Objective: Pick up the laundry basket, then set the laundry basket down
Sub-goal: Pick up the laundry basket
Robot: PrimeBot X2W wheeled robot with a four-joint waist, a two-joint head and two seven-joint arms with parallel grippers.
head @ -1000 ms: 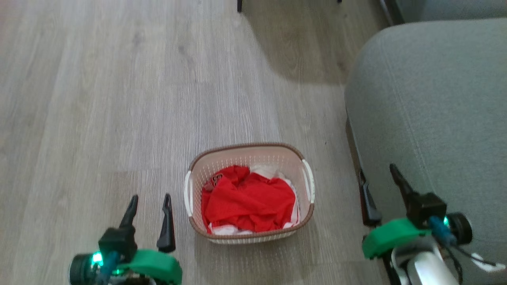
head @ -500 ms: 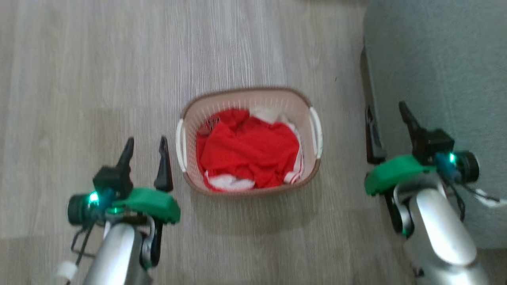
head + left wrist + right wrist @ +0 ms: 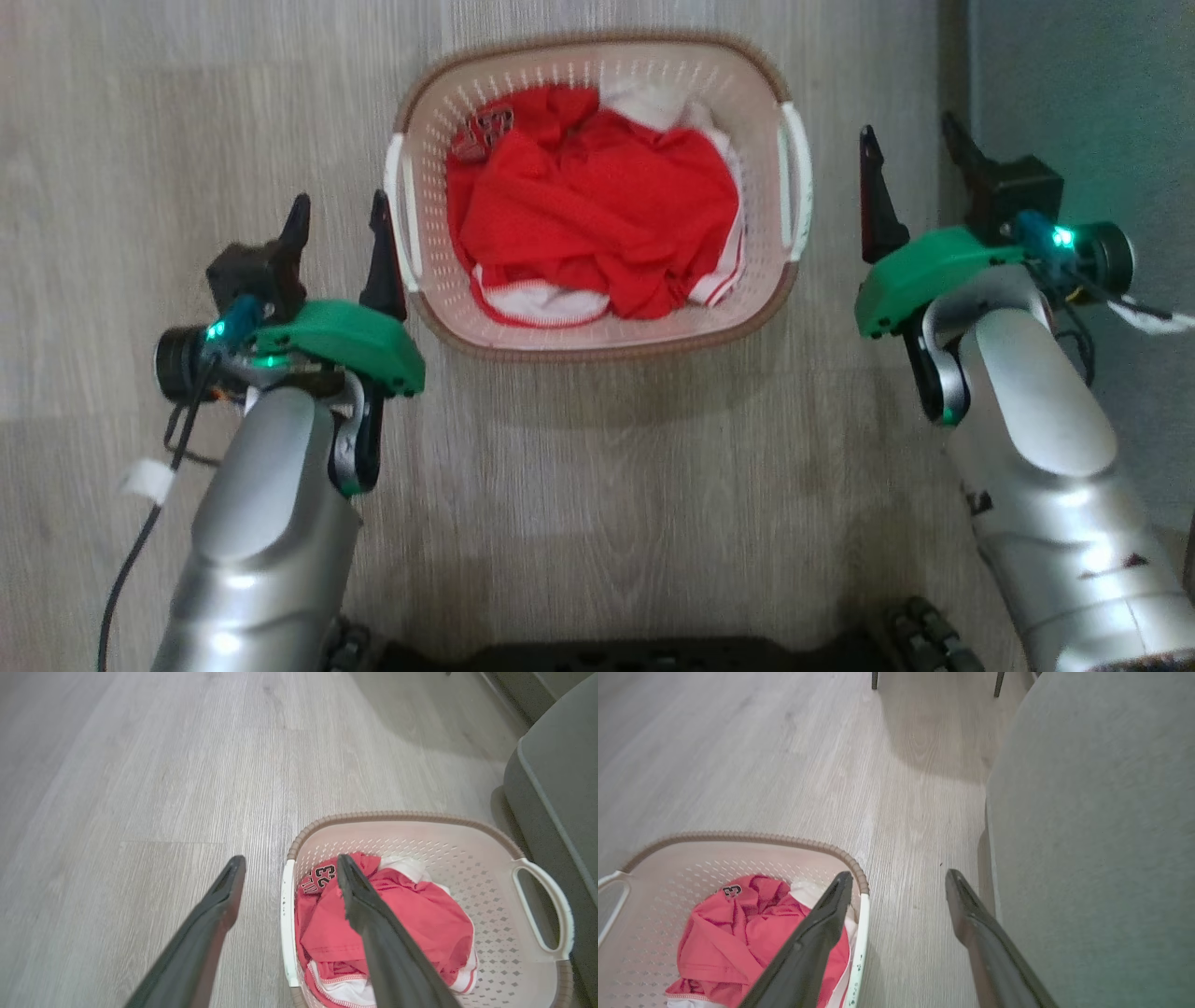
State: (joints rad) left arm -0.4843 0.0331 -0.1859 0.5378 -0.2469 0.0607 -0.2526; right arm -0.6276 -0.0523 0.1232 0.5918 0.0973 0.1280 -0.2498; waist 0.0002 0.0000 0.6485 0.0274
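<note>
1. The laundry basket [image 3: 579, 334] is parked on the pale wood-look floor [image 3: 140, 112], dead ahead of the robot and between its two arms. A grey upholstered seat [image 3: 1074, 84] is seen off to its right.
2. Looks-wise, it's a rounded-rectangular tub in pale pink-beige plastic, with the walls punched all over in neat rows of little holes.
3. The top edge is finished with a brown rim [image 3: 597, 39] moulded to look woven.
4. A white loop is moulded into each short side: the left handle [image 3: 400, 215] and the right handle [image 3: 795, 182].
5. It's stuffed with a crumpled red garment [image 3: 597, 215], and "23" can be read on it in the left wrist view. A bit of white cloth [image 3: 653, 105] is tucked in at the far side.
6. The left gripper [image 3: 338, 201] is held with its fingers spread apart. Its inner finger is placed just beside the left handle, and whether they touch can't be made out.
7. The right gripper [image 3: 910, 126] is likewise spread wide, near the right handle, with a strip of floor seen between them. Its outer finger is seen at the edge of the grey upholstered seat.
</note>
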